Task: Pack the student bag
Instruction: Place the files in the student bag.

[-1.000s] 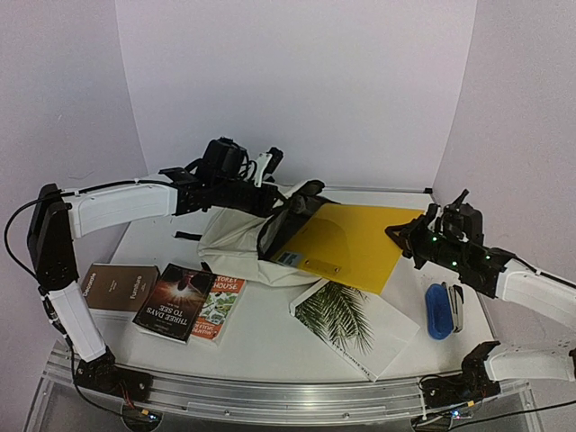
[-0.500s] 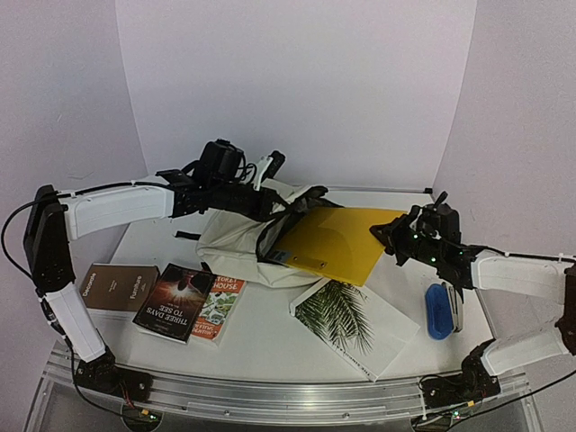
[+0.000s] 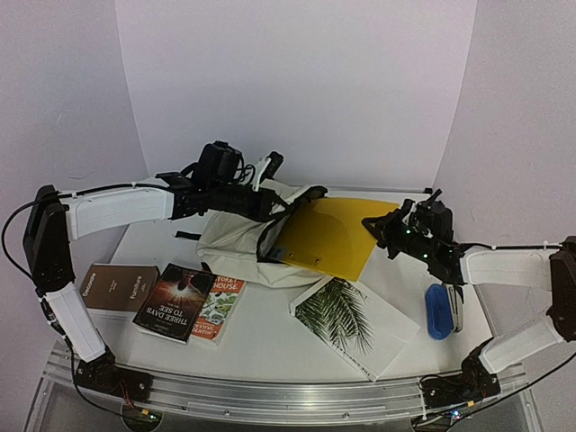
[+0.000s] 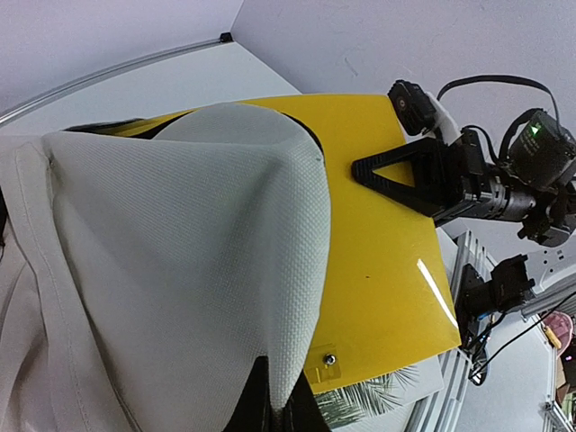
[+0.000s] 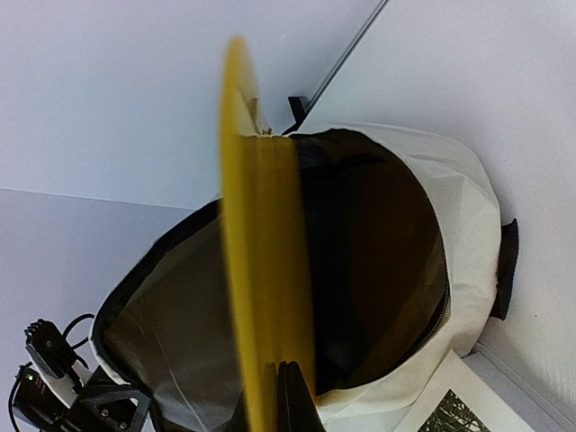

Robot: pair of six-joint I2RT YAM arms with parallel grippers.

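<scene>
Student bag (image 3: 229,245) lies left of the middle of the white desk (image 3: 270,346), with pale lilac walls on three sides. Left pincer (image 4: 275,407) pinches its mouth flap. Right pincer (image 3: 378,225) pinches a yellow folder (image 3: 328,236), whose far edge is hidden inside the bag.

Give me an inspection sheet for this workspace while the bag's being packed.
Surface: white table, no spills seen.
Job's things: student bag lying open; yellow folder partway in its mouth.
Clutter: three books at left, palm-leaf book, blue item at right.
Grippers: left gripper fingers shut on the bag's rim; right gripper shut on the folder's edge.
Cables: black cable along the left arm.
Surroundings: plain pale walls.
</scene>
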